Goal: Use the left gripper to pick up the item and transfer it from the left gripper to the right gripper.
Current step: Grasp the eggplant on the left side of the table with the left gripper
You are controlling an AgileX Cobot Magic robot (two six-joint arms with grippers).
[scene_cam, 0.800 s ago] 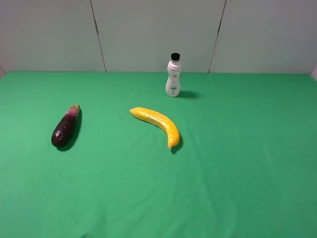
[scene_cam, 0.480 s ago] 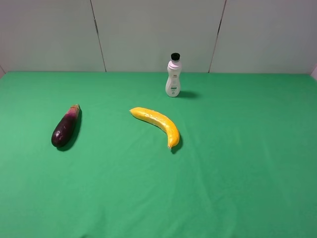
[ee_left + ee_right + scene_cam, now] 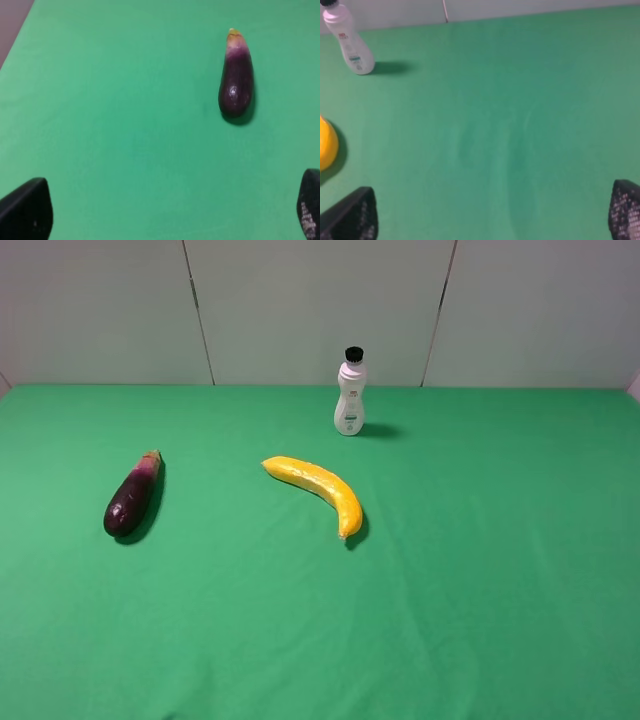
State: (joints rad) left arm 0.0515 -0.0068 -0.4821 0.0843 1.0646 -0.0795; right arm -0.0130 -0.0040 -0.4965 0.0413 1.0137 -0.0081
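Green worktop (image 3: 480,590): cloth-covered; no arm showed in the high view.
Eggplant (image 3: 132,496): lay untouched on the worktop's left part, well apart from the banana (image 3: 318,490) and the bottle (image 3: 349,395).
Long axis: ran roughly away from the robot, with the pale stem end farther off and the dark round end nearer.
Left gripper (image 3: 167,212): fingers (image 3: 27,210) stood wide apart and empty. The eggplant lay ahead of them, off-centre toward the speckled finger.
Right gripper (image 3: 490,215): fingers were spread wide and held nothing; the eggplant was absent from its view.
Nearer arm: the left, by the eggplant's side.
Coming move, as judged: the left gripper would need to advance, centre itself and close across the eggplant's width.
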